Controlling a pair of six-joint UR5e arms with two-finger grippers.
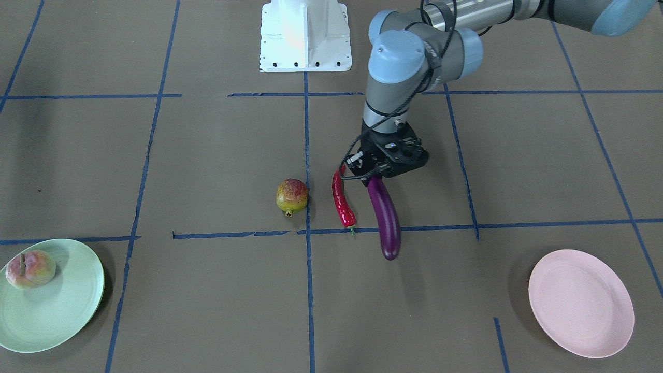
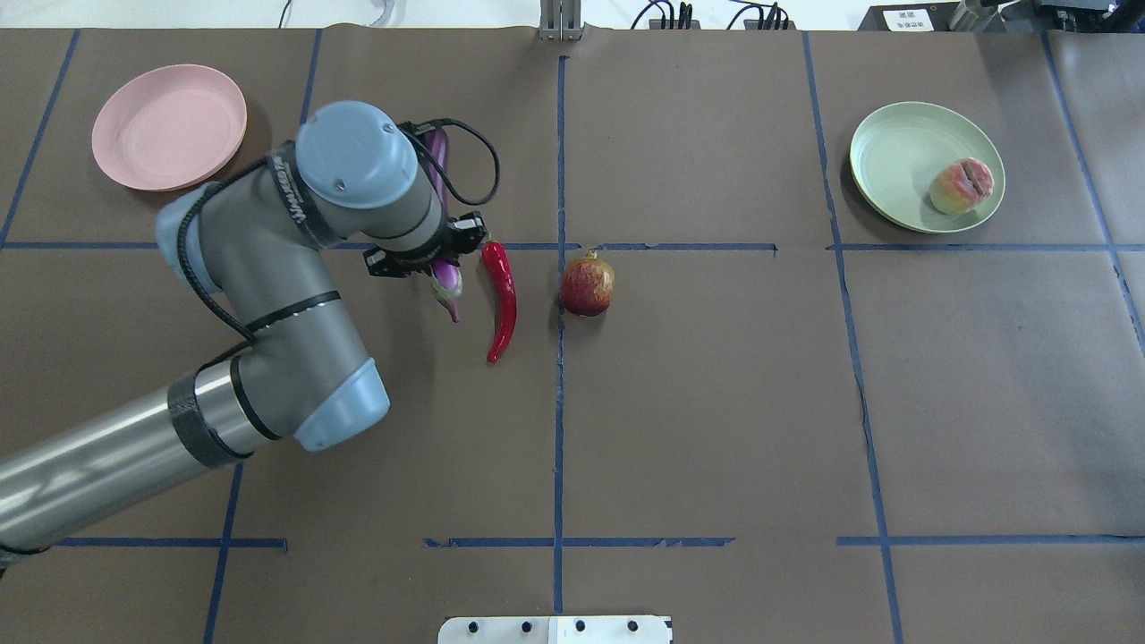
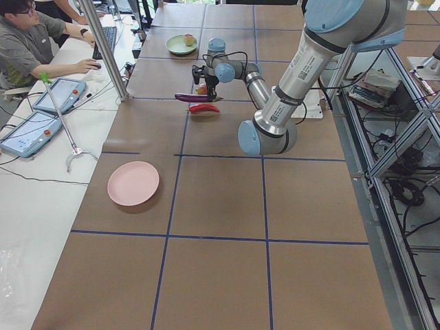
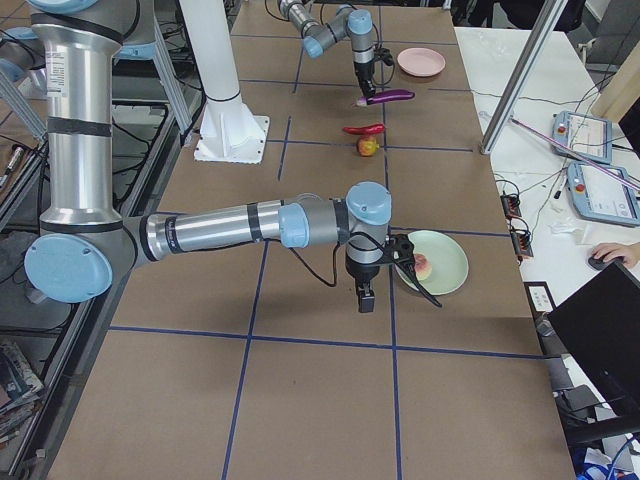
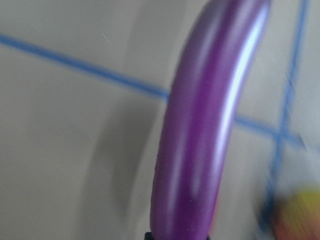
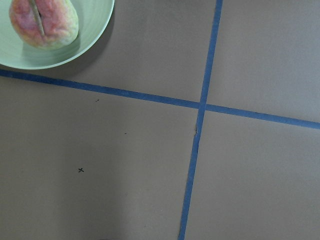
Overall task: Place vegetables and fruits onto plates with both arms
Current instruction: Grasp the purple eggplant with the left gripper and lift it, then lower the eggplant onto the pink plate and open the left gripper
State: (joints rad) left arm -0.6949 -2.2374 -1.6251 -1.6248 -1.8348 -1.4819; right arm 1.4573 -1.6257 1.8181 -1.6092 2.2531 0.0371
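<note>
My left gripper (image 1: 376, 175) is shut on the cap end of the purple eggplant (image 1: 386, 217) and holds it above the table; the eggplant fills the left wrist view (image 5: 200, 150). The red chili pepper (image 1: 343, 202) lies right beside it. The pomegranate (image 1: 292, 196) sits on the table nearby. The peach (image 1: 31, 268) lies on the pale green plate (image 1: 57, 311). The pale pink plate (image 1: 580, 303) holds nothing. My right gripper (image 4: 365, 297) hangs next to the green plate; I cannot tell whether it is open.
The white base block (image 1: 305, 36) stands at the robot's side of the table. Blue tape lines cross the brown table cover. An operator (image 3: 31, 48) sits at a side desk with tablets, beside a metal pole (image 3: 106, 48).
</note>
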